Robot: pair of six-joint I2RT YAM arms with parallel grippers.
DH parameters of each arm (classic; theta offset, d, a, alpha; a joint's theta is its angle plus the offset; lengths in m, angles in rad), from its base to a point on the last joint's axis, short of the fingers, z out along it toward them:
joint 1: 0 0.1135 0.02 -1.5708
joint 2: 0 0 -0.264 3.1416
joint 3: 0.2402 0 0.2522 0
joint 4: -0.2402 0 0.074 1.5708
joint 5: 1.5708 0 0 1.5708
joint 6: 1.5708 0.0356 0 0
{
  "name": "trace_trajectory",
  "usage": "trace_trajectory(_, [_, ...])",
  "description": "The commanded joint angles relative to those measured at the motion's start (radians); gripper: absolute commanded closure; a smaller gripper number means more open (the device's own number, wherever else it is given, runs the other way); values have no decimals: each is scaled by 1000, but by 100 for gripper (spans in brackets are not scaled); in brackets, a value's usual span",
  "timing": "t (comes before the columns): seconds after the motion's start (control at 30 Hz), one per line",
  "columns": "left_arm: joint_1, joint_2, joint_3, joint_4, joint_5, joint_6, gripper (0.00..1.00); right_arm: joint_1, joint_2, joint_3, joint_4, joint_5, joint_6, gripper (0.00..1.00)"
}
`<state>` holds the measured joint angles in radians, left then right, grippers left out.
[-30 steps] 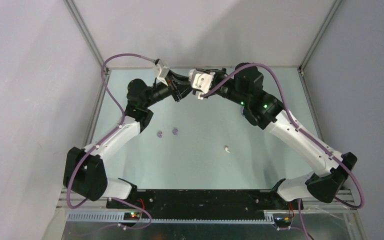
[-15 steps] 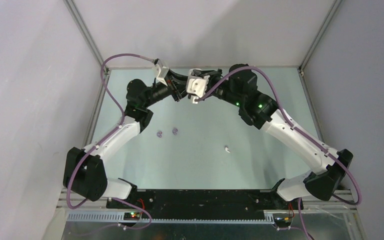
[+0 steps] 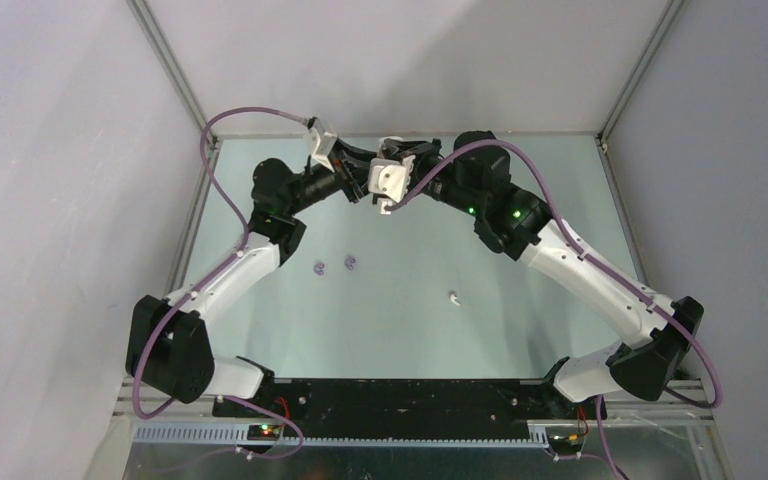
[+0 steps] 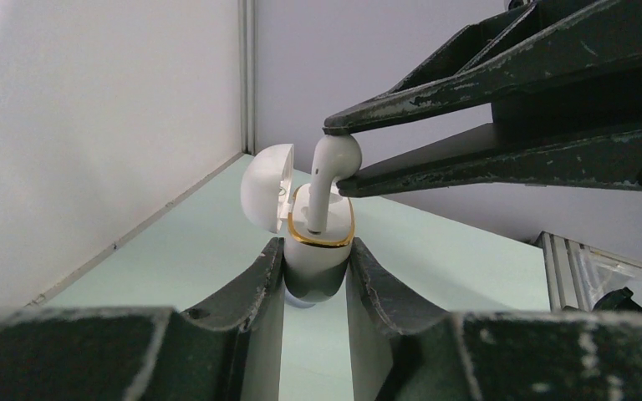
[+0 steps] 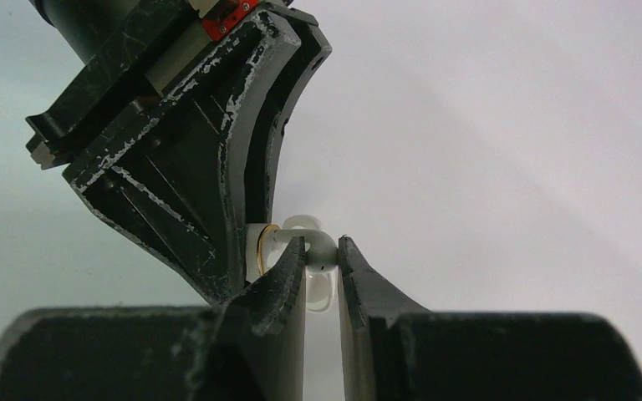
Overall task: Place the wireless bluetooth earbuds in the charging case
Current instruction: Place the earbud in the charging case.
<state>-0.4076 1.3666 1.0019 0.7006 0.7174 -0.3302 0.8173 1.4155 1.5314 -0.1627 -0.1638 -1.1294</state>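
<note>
Leftward the right pincer point(image 4: 338, 156) has slid, pinching a white stemmed earbud point(image 4: 332, 160) whose stem tip vanishes inside the open white gold-rimmed charging case point(image 4: 311, 267). That case sits clamped in the left pincer point(image 4: 316, 244), base hidden between fingers

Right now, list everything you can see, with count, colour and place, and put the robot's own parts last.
charging case: one, white, gold rim, lid open, far side of table, in left gripper
held white earbud: one, white, in right gripper, stem at the case's opening
loose white earbud: one, white, on table, right of centre
purple earbuds: two, purple, on table, left of centre
table: one, pale green
cables: two, purple, along the arms
arms: two, black and white
left gripper: one, black, shut
right gripper: one, black, shut
</note>
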Motion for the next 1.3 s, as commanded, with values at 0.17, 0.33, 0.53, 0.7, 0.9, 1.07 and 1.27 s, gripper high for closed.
trace_trajectory(0.17, [-1, -42, 4, 63, -6, -12, 100, 9, 1, -18, 65, 57, 15, 100])
trace_trajectory(0.33, [-1, -44, 4, 64, -10, -10, 100, 10, 0, -17, 38, 48, 13, 100])
trace_trajectory(0.53, [-1, -44, 6, 65, -17, -10, 100, 19, 0, -26, 17, 32, 3, 100])
trace_trajectory(0.7, [-2, -40, 7, 58, -18, -7, 100, 27, -3, -31, 10, 17, 3, 100])
trace_trajectory(0.9, [-2, -38, 8, 61, -28, -8, 100, 28, 0, -31, -8, 12, -17, 100])
trace_trajectory(1.07, [-2, -35, 12, 69, -25, -11, 100, 29, 5, -31, -18, 13, -31, 100])
trace_trajectory(1.27, [-1, -33, 6, 75, -20, 6, 100, 17, 17, 15, -81, -23, 22, 73])
